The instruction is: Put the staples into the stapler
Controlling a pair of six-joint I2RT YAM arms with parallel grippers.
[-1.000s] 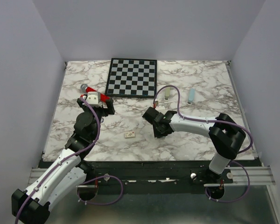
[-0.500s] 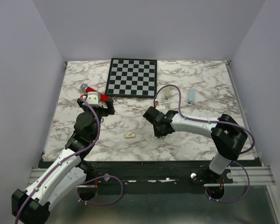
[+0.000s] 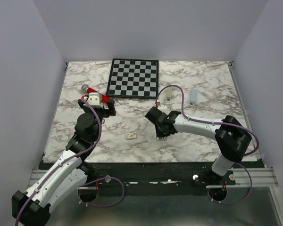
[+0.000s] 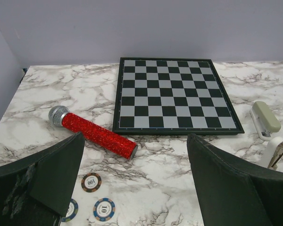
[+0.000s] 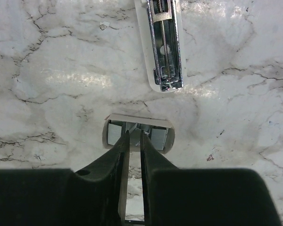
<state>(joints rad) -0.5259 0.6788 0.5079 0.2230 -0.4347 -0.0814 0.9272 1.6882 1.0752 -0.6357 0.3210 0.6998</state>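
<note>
The right claw (image 5: 134, 135) is reaching down onto the staples (image 5: 156, 137), its two fingers standing narrow with only a slim slit between them. Whether they are pinching anything cannot be told. The staples are lying on the marble table (image 5: 47, 84) right at the fingertips, near the table's middle and a little to the right. The small grey block with its pale rim is sitting flat, its long axis running across the fingers. Just beyond it the stapler (image 5: 163, 47) is lying open, its metal channel running straight away from the claw. On the left side, the left claw (image 4: 134, 139) is hovering wide open, gripping nothing and facing the chessboard (image 4: 172, 94).
</note>
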